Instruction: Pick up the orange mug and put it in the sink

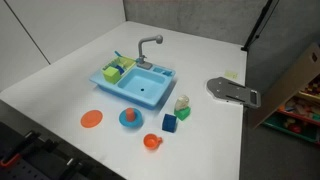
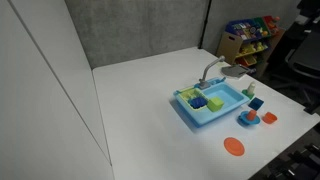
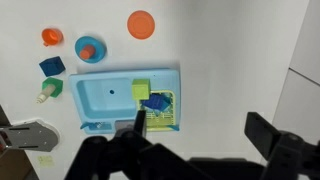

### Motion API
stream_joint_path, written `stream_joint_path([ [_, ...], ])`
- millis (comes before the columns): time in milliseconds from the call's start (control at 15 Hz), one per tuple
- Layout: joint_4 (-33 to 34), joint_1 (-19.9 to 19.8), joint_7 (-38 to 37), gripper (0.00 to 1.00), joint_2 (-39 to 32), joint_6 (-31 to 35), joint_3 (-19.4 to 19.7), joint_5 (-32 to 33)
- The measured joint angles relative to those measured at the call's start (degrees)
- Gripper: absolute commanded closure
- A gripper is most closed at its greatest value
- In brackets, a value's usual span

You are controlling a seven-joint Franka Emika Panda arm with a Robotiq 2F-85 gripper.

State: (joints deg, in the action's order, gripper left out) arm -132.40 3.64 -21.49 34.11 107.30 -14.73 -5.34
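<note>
The orange mug (image 1: 152,141) stands on the white table near its front edge, apart from the blue toy sink (image 1: 140,88). It also shows in an exterior view (image 2: 269,118) and at the top left of the wrist view (image 3: 51,37). The sink (image 3: 112,98) has an empty basin and a yellow-green rack (image 3: 158,104) holding a green block and a blue item. My gripper (image 3: 203,130) is open and empty, high above the table beside the rack end of the sink, far from the mug. The gripper shows in only one of the exterior views, at the top right edge.
Near the mug are a blue bowl with an orange item (image 1: 130,118), an orange plate (image 1: 91,119), a blue cube (image 1: 170,124), a green cube (image 1: 183,113) and a small cream item (image 1: 181,102). A grey faucet (image 1: 150,45) rises behind the sink. A grey metal piece (image 1: 233,92) lies by the table edge.
</note>
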Motion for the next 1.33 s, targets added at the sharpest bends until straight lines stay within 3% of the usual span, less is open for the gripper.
stream_joint_path([
  [467,0.26,0.0,0.06,0.0,-0.7,-0.06,0.18,0.01],
  [800,2.8,-0.1,0.51,0.0,-5.46,-0.06,1.63,0.05],
  [1333,7.61,-1.09,5.52,0.0,-14.75,0.03,7.61,0.3],
])
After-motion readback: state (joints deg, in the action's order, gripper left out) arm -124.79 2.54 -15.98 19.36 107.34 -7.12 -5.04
